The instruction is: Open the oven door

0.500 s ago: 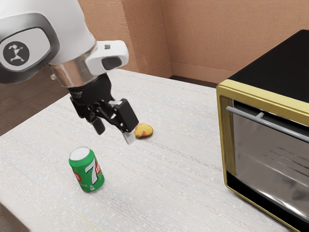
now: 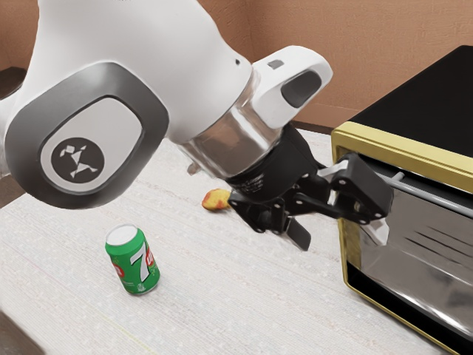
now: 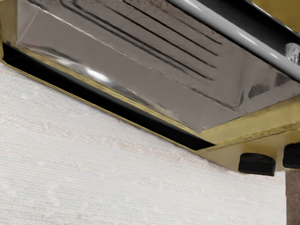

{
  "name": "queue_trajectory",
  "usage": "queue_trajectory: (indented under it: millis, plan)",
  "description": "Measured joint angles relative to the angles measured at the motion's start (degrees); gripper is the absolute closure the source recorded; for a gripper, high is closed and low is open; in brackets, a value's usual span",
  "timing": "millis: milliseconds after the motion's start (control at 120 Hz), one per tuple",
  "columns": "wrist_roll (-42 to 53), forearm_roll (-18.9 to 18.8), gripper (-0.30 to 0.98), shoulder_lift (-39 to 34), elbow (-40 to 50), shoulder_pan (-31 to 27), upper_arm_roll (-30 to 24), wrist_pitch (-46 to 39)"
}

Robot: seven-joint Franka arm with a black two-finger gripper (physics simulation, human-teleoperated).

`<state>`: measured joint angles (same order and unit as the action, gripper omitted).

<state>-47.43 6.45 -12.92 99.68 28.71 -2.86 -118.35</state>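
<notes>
- At the exterior view's left, the white Franka arm (image 2: pixel 199 66) reaches in from above, its grey-ringed joint cover (image 2: pixel 77 159) marked with a round dark emblem.
- Below that cover, a green 7UP can (image 2: pixel 133 259) stands upright on the table (image 2: pixel 66 303), which has a pale, finely streaked top.
- Just right of the can and farther back lies a small, rounded, yellow food item (image 2: pixel 216 200) with reddish patches, partly hidden behind the gripper (image 2: pixel 338 237).
- Next comes that black two-finger gripper, tilted down toward the oven front. It is open — the fingers (image 2: pixel 298 233) stand well apart. One overlaps the oven's near edge in the exterior view, close to the end of the handle; whether they touch, I cannot tell.
- At the exterior view's right sits the toaster oven (image 2: pixel 425 100) on the table, black on top, with a yellow-gold frame.
- Across the upper part of its front runs the grey bar handle (image 2: pixel 443 202).
- Under the handle, the glass oven door (image 3: pixel 154 65) looks shut, dark slots visible through it — and beside it, on the gold control panel (image 3: pixel 225 152), sit black knobs (image 3: pixel 257 165).
</notes>
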Motion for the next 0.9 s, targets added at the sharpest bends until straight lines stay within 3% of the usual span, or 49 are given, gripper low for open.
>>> queue_trajectory:
  millis: [117, 417, 900]
  plan:
    - [-12.96, -2.59, 0.0, 2.19, 0.91, -1.87, -0.12, -7.8]
    - [-38.54, -4.05, 0.0, -3.77, 12.62, -3.6, -2.84, -21.89]
    - [-60.62, -4.38, 0.0, 2.72, 11.25, -9.63, -4.1, -27.94]
